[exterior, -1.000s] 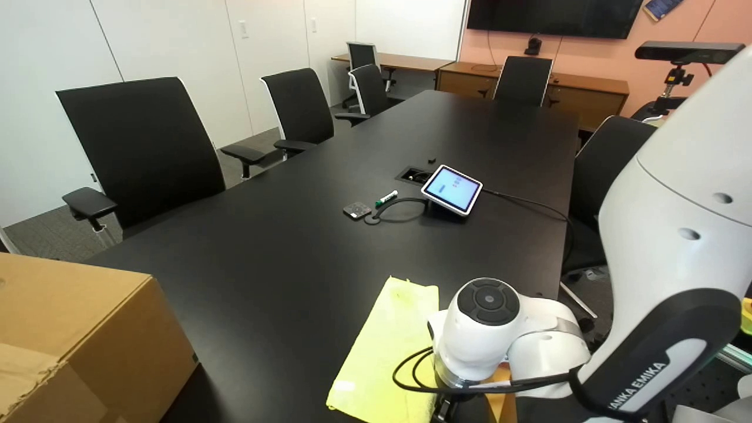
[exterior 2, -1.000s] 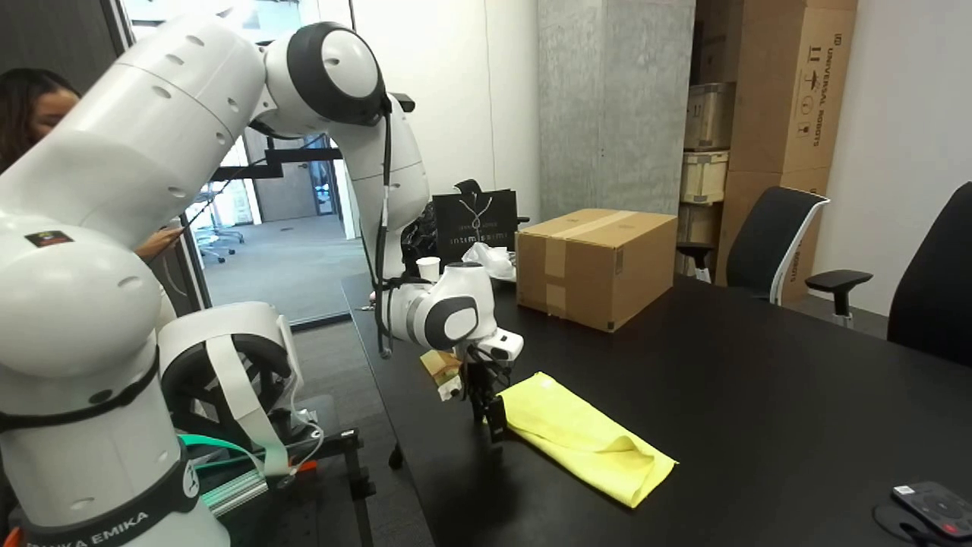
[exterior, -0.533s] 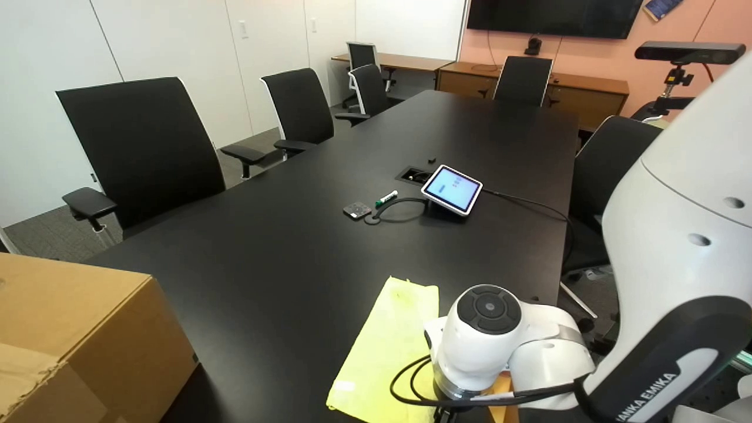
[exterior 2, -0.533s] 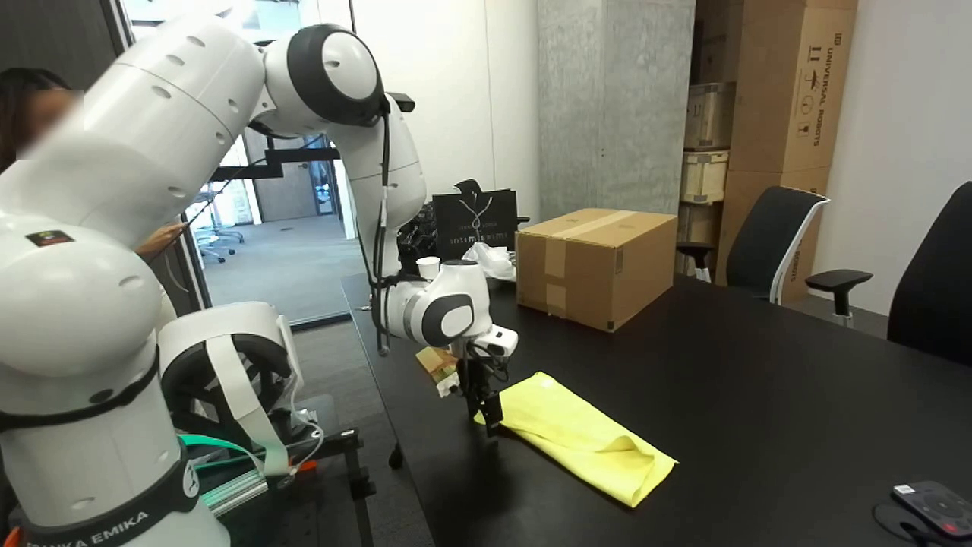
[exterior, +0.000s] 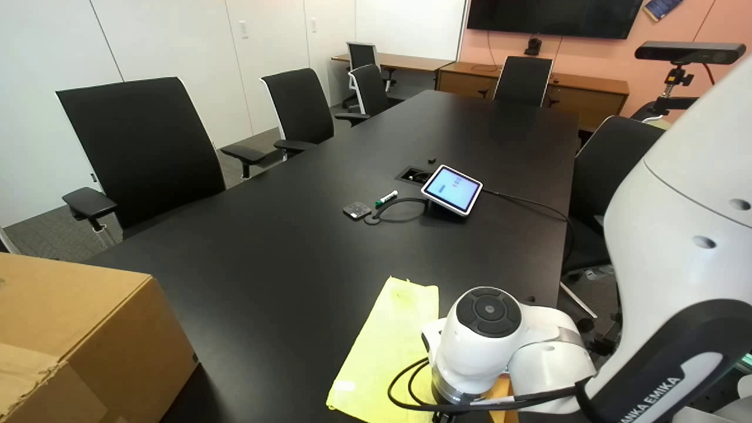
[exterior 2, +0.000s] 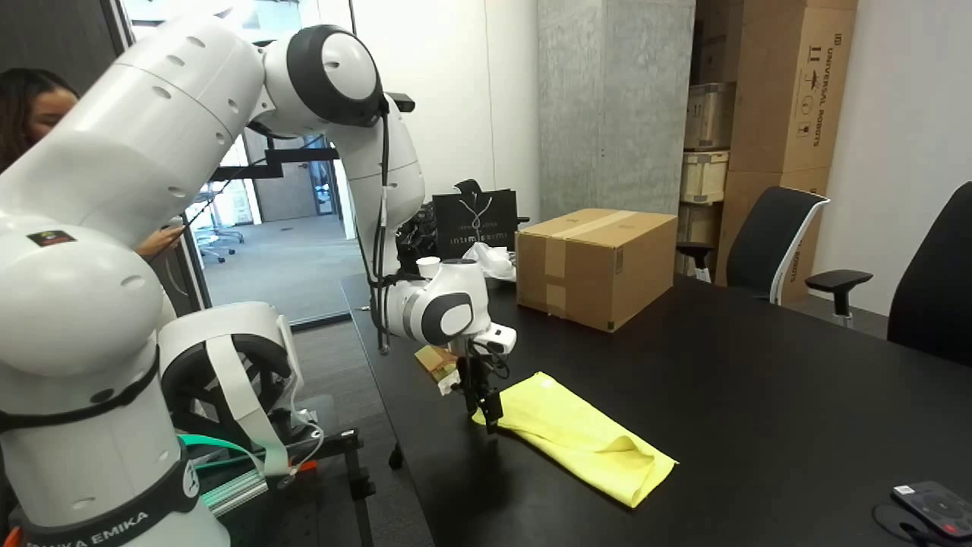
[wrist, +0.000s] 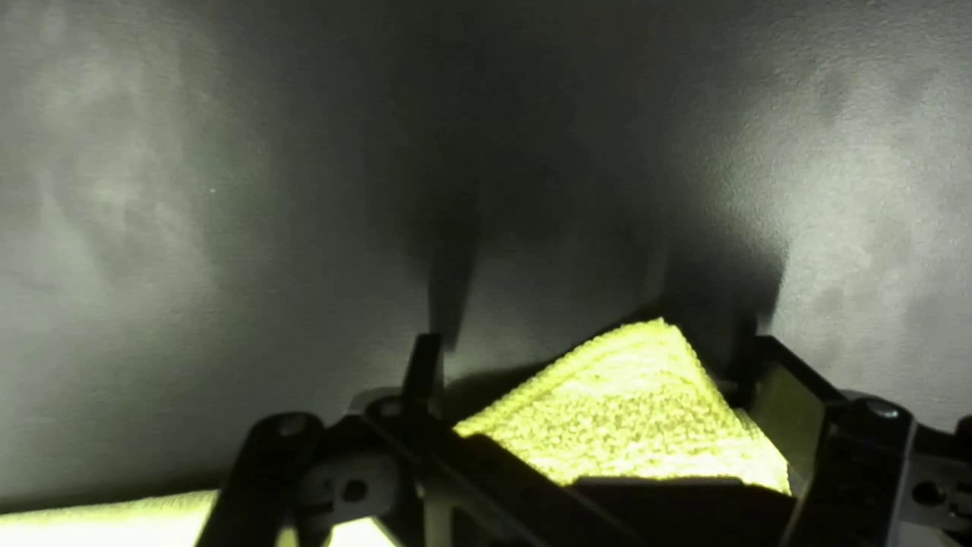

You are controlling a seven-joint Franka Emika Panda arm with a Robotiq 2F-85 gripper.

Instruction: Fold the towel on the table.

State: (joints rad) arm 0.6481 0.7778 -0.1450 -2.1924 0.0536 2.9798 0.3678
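Note:
The yellow-green towel (exterior 2: 581, 437) lies on the black table (exterior 2: 759, 395) as a long folded strip with a raised fold at its near end. It also shows in an exterior view (exterior: 382, 352), partly hidden by the arm. My gripper (exterior 2: 483, 422) points down at the towel's end closest to the robot, low over the table. In the wrist view my gripper (wrist: 596, 346) is open, its fingers wide apart. A towel corner (wrist: 623, 410) lies between the fingers, close to the right finger. I cannot tell whether that finger touches it.
A cardboard box (exterior 2: 592, 266) stands on the table; it also shows in an exterior view (exterior: 88, 335). A small brown packet (exterior 2: 436, 363) lies behind the gripper. A tablet on a stand (exterior: 452, 189), a marker (exterior: 386, 198) and a remote (exterior 2: 938, 507) are farther along. Chairs line the table.
The gripper has shifted slightly, left and up in an exterior view where more of the towel's end now shows, with the arm lower in the picture in an exterior view. The towel looks unmoved.

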